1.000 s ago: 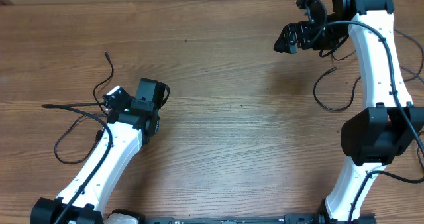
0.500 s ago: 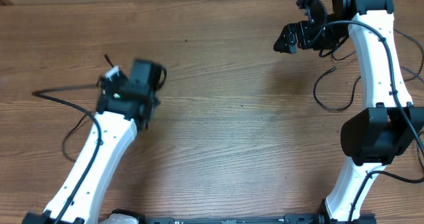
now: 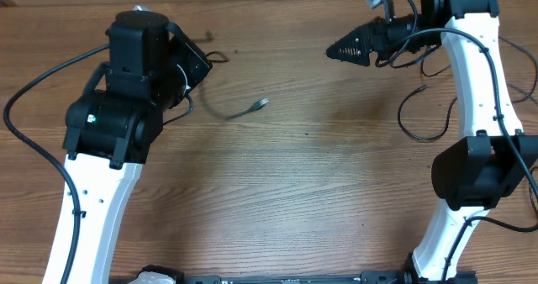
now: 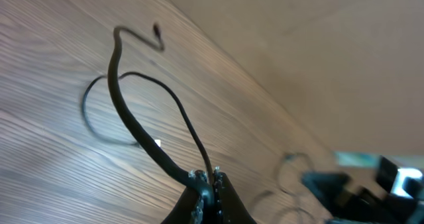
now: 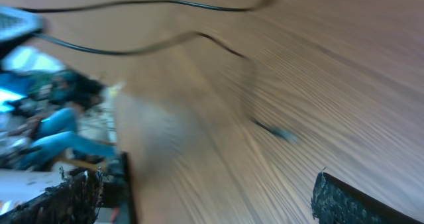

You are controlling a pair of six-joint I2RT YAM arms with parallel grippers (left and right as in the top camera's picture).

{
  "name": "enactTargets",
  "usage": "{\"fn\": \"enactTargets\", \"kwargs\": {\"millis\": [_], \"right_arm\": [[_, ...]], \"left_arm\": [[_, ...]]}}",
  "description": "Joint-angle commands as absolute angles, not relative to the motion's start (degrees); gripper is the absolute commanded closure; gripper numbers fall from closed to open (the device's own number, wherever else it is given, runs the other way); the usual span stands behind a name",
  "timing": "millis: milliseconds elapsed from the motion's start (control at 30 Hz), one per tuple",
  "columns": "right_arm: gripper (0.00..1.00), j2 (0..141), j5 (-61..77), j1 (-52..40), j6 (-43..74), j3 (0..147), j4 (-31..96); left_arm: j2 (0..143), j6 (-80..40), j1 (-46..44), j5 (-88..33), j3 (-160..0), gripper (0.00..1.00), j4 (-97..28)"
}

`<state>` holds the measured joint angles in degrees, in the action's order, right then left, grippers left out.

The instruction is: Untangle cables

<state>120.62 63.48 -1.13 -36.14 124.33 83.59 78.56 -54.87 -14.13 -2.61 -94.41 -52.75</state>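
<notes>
A: Where were the cables [image 4: 110, 68]?
B: Pinched in the left gripper [image 4: 209, 184]. Its wrist view showed the fingers clenched on two thin black strands that ran out over the wooden table [image 3: 294, 191]. One ended in a small hooked tip and the other curved round into a loop.
A: And from above?
B: The left arm [image 3: 118, 116] stood raised, and its black wrist block covered the fingers, so the grasp itself was hidden there. A metal-tipped plug end [image 3: 261, 104] showed just to its right, toward the middle of the table.
A: The other side?
B: The right gripper [image 3: 343, 50] hung at the far right, pointing left, well apart from that plug. Its own camera was blurred, but it showed the fingers spread wide with nothing between them. Another thin wire [image 3: 402, 120] lay looped near the right arm [image 3: 475, 74], partly hidden behind it.
A: Anything else?
B: The left arm's own thicker cable [image 3: 38, 79] arched out at the far left.
</notes>
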Motion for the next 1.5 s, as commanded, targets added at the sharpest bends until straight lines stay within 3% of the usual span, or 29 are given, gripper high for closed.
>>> {"fn": "enactTargets", "kwargs": {"millis": [0, 233, 567, 933, 1000, 1033, 1067, 1100, 1133, 1400, 1467], "right_arm": [[0.0, 120.57, 75.88, -4.34, -41.21, 124.14, 83.15], [0.0, 120.57, 82.63, -10.85, -40.4, 124.14, 82.91], [0.0, 120.57, 72.47, -20.91, -48.31, 124.14, 81.65], [0.03, 120.57, 71.61, -22.83, -48.29, 124.14, 78.67], [0.11, 120.57, 71.64, -22.83, -48.29, 124.14, 78.7], [0.23, 120.57, 71.64, -22.83, -48.25, 124.14, 78.87], [0.43, 120.57, 71.61, -22.87, -48.25, 124.14, 79.2], [0.78, 120.57, 71.61, -22.87, -48.25, 124.14, 79.77], [0.96, 120.57, 71.61, -22.87, -48.18, 124.14, 80.49], [0.96, 120.57, 70.54, -22.87, -48.05, 124.14, 83.05], [0.96, 120.57, 70.52, -22.87, -47.97, 124.14, 83.18]], "left_arm": [[77.82, -58.57, -13.82, -9.06, -96.18, 0.96, -52.58], [77.87, -60.71, -13.93, -9.28, -96.16, 0.96, -52.49], [77.87, -71.0, -13.93, -16.43, -96.16, 0.96, -53.34], [77.87, -70.94, -13.93, -19.11, -96.16, 0.96, -55.64], [77.87, -70.96, -13.89, -18.83, -96.16, 0.96, -55.61], [77.87, -70.98, -13.87, -18.37, -96.16, 0.96, -55.57], [77.87, -70.98, -13.87, -17.65, -96.16, 0.96, -55.44], [77.87, -71.13, -13.87, -16.86, -96.16, 0.96, -55.4], [77.87, -71.48, -13.87, -15.99, -96.16, 0.96, -55.46], [77.89, -72.42, -13.87, -12.73, -96.16, 0.87, -55.46], [77.89, -72.42, -13.87, -11.97, -96.16, 0.77, -55.48]]}}
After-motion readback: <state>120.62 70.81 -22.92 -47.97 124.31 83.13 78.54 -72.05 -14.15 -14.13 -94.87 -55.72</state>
